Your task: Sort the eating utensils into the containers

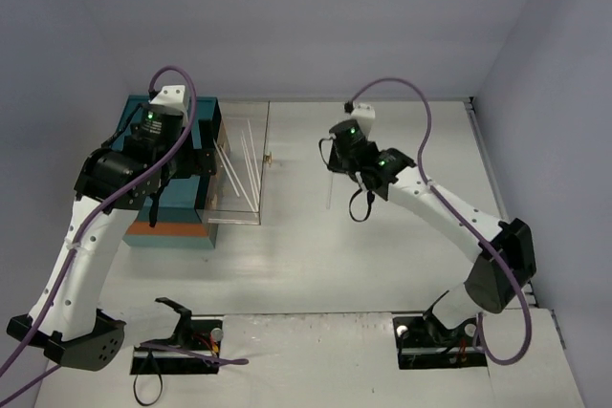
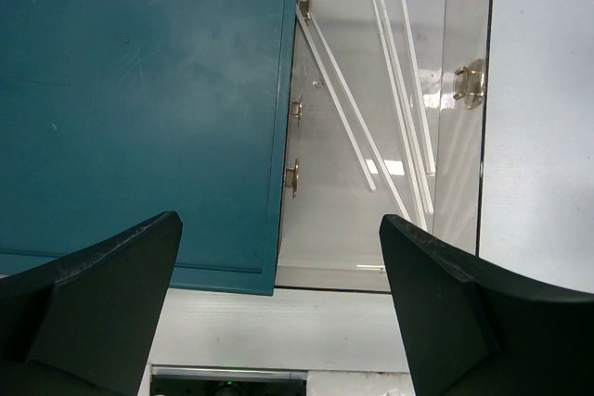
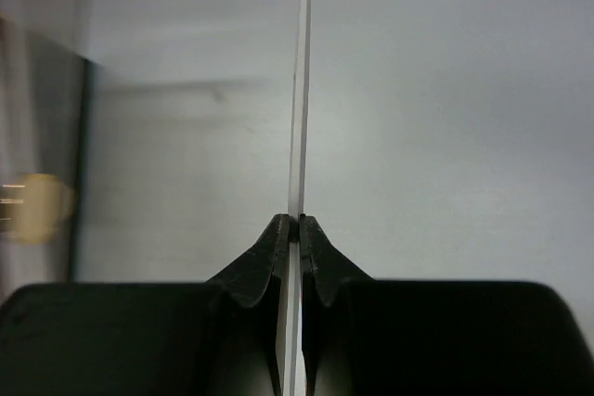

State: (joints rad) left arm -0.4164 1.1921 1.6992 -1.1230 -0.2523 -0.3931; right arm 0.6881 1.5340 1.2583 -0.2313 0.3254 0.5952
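Table (image 1: 382, 265): pale, both arms bolted at near edge.

Chest (image 1: 208, 114): teal top, orange band low on its near side, at table's L side. Wrist cam looks straight down on the top (image 2: 139, 90).

Drawer (image 1: 218, 200): pulled out to R of chest, clear-looking walls, pale floor (image 2: 325, 220). Gold handle (image 1: 270, 158) on its outer front, also seen by L wrist cam (image 2: 469, 83).

L gripper (image 1: 203, 161): hovers over the chest/drawer seam, jaws spread wide, nothing between them (image 2: 278, 218).

R gripper (image 1: 335, 167): arm stretched out over mid-table, R of drawer and apart from it. Jaws pinched nearly together (image 3: 298, 229) on one chopstick (image 3: 300, 90), which runs straight out past the tips. Top cam shows it as a short pale line below the gripper (image 1: 330, 190); whether its far end touches the table, can't tell.

Chopsticks in drawer (image 2: 399, 90): several, thin, pale, lying flat and lengthwise, some slanted across the others (image 1: 247, 164).
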